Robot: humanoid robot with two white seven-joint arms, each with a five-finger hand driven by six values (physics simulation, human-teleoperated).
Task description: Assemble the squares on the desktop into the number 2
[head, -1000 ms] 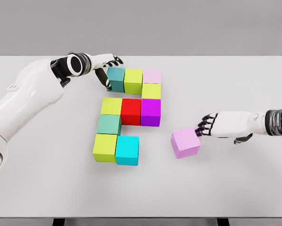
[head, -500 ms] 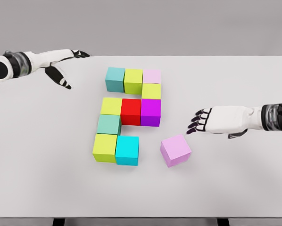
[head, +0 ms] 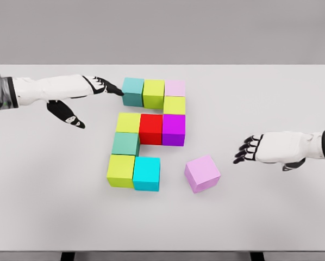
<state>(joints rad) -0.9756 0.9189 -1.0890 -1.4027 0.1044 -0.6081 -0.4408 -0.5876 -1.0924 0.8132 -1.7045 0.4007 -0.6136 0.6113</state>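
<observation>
Coloured cubes form a figure on the white table (head: 271, 98): a top row of teal cube (head: 133, 91), lime cube (head: 153, 93) and pale pink cube (head: 175, 88), then a lime cube (head: 174, 105), a middle row ending in a purple cube (head: 174, 129), a green-teal cube (head: 125, 144), and a bottom row of lime cube (head: 121, 171) and cyan cube (head: 147, 173). A loose lilac cube (head: 202, 173) lies rotated, right of the cyan one. My left hand (head: 100, 87) is open, fingertips at the teal cube's left side. My right hand (head: 248, 149) is open, apart from the lilac cube.
The table's front edge runs along the bottom of the view and its back edge lies just behind the top row. Dark table legs show below the front edge.
My left hand swung away to the far left, then came back to the teal cube's left side. My right hand pushed the lilac cube leftward, then drew back to the right.
</observation>
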